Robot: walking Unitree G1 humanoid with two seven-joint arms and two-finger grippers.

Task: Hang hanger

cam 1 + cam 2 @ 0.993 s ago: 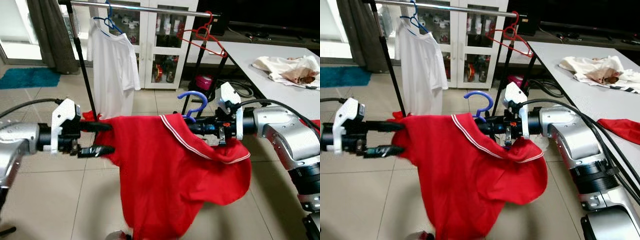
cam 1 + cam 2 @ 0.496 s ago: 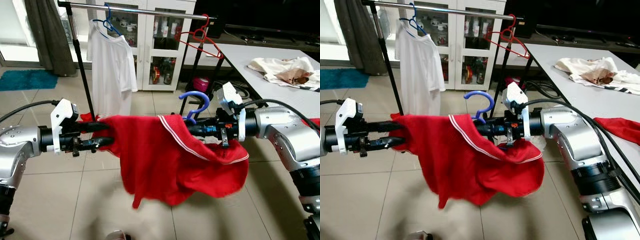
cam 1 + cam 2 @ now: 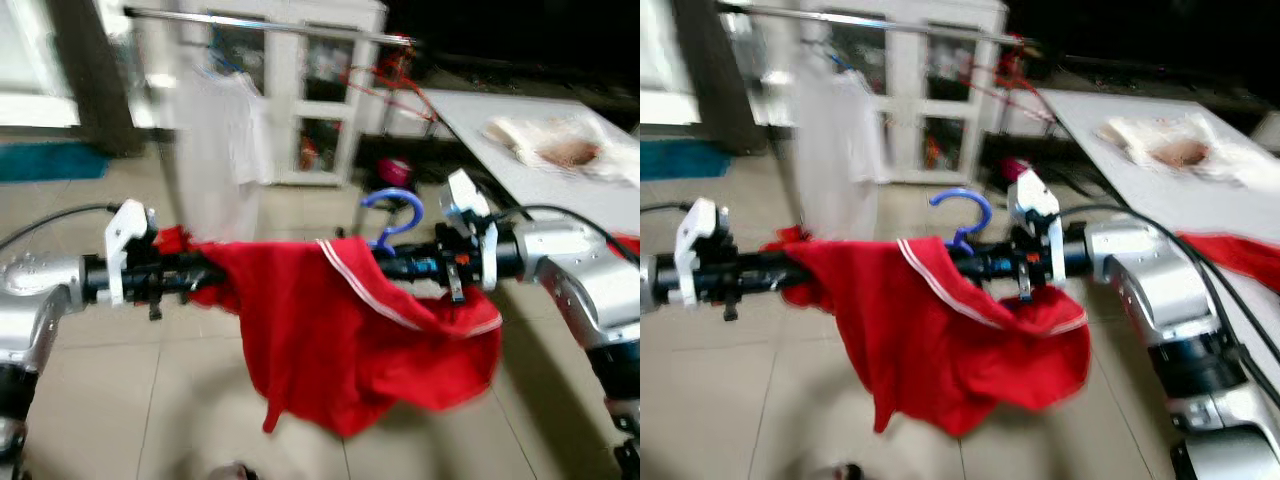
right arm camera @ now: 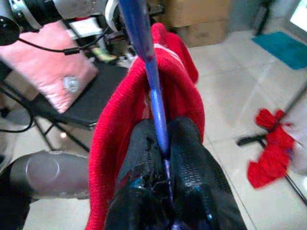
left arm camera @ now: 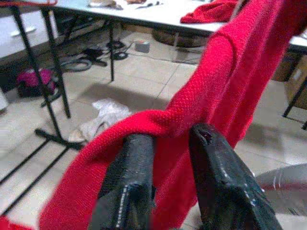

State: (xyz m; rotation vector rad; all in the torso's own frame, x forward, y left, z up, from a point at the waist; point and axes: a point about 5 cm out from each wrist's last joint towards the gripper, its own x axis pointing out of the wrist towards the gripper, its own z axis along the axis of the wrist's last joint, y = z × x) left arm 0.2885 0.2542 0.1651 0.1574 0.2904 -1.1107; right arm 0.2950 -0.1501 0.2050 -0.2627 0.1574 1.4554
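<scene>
A red shirt (image 3: pixel 340 340) hangs stretched between my two grippers at chest height, draped over a blue hanger whose hook (image 3: pixel 392 206) sticks up from its collar. My left gripper (image 3: pixel 200 272) is shut on the shirt's left shoulder; in the left wrist view the red fabric (image 5: pixel 192 120) is pinched between the black fingers (image 5: pixel 127 191). My right gripper (image 3: pixel 385 265) is shut on the blue hanger (image 4: pixel 152 105) under the collar. The clothes rail (image 3: pixel 270 22) runs across behind, above both grippers. The picture is blurred.
A white shirt (image 3: pixel 215 150) on a blue hanger and a bare red hanger (image 3: pixel 385 72) hang on the rail. A white cabinet (image 3: pixel 320 100) stands behind it. A grey table (image 3: pixel 510 130) with crumpled cloths (image 3: pixel 560 145) is on the right. The floor is tiled.
My left gripper went from open to shut on the shirt's shoulder. The shirt's hem has been drawn up higher off the floor. The view has shifted and blurred.
</scene>
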